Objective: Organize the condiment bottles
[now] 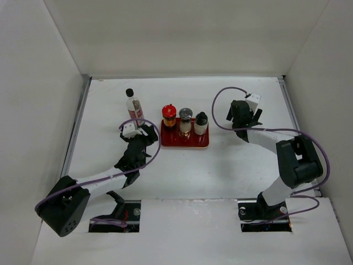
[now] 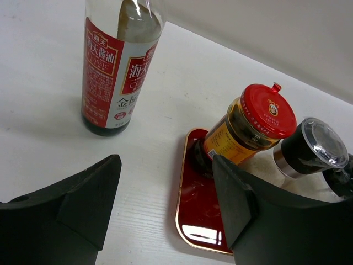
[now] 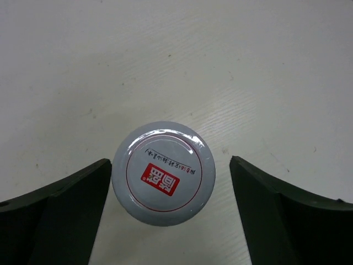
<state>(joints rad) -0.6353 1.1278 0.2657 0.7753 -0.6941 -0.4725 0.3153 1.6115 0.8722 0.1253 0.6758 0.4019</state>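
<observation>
Here, my left gripper (image 2: 165,165) hangs at the left end of the red tray (image 2: 194,218), jaws partly apart with nothing between them. The tray carries three containers in a row: the red-capped jar (image 2: 251,130), with dark amber contents, the silver-lidded jar (image 2: 309,146) and the black-capped beige bottle (image 1: 201,123). The tall slim bottle (image 2: 118,66), dark at its base, stands upright on the table (image 1: 220,171), left of the tray. My right gripper (image 3: 171,163) spreads wide around the pale-lidded jar (image 3: 164,172), upright on the table right of the tray, its contents hidden by the lid.
</observation>
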